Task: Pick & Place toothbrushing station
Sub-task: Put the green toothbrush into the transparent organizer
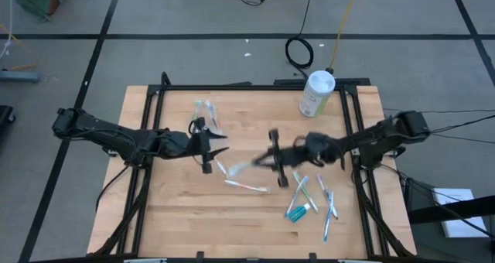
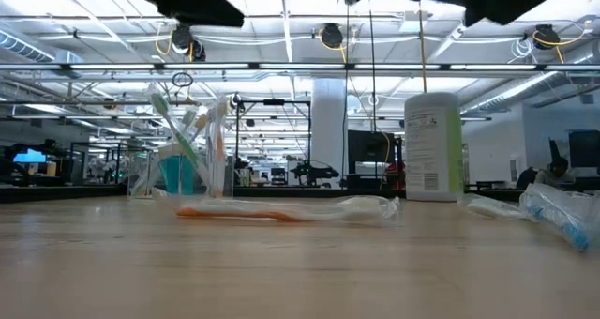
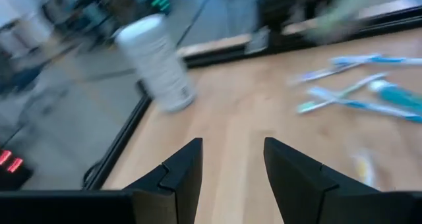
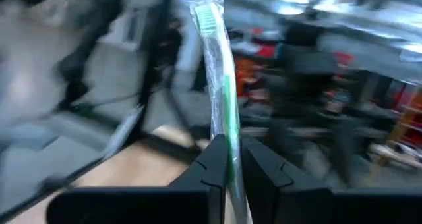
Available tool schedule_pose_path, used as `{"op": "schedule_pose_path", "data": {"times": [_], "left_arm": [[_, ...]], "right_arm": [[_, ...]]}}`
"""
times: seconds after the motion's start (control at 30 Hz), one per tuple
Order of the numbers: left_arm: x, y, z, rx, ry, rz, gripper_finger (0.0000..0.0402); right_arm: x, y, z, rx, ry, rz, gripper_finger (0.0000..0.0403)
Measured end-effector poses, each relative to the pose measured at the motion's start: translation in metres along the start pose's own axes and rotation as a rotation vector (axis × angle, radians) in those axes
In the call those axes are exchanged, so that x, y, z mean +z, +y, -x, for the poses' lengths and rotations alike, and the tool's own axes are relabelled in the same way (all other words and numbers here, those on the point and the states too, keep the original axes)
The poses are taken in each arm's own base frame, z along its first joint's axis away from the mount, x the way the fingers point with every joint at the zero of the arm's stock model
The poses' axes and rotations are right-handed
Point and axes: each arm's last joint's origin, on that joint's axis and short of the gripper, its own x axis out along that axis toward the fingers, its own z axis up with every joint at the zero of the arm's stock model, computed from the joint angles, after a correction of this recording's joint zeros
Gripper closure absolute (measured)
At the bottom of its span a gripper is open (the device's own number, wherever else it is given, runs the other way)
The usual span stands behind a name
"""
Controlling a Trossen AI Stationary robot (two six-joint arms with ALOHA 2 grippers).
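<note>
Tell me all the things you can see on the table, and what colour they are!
clear cup: one, see-through, holding a few toothbrushes, back left part of the table.
white canister: one, white with a green label, back right corner.
held toothbrush: one, green and wrapped in clear plastic, in the right gripper.
loose toothbrushes: several, pale with blue, green or orange bits, middle and front right of the table.
toothpaste tube: one, blue, front right.
table: one, light wood.
left gripper: one, dark, jaws open, empty, beside the cup.
right gripper: one, dark, jaws shut on the toothbrush, mid-table.
</note>
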Motion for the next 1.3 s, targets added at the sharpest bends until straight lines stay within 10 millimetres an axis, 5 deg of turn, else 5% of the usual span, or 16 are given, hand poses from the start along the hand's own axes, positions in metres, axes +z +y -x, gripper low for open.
{"op": "schedule_pose_path", "data": {"times": [0.23,0.63,1.3], "left_arm": [[0.011,-0.004,-0.003,-0.151,-0.151,-0.007,0.0234],[-0.006,-0.020,-0.035,-0.138,-0.076,-0.071,0.0233],[0.018,-0.025,-0.025,-0.076,-0.287,-0.042,0.0234]], "right_arm": [[-0.022,-0.032,0.002,0.015,0.031,-0.155,0.0385],[-0.023,-0.032,0.002,0.013,0.043,-0.173,0.0383],[-0.027,-0.031,0.002,0.018,0.084,-0.151,0.0383]]}}
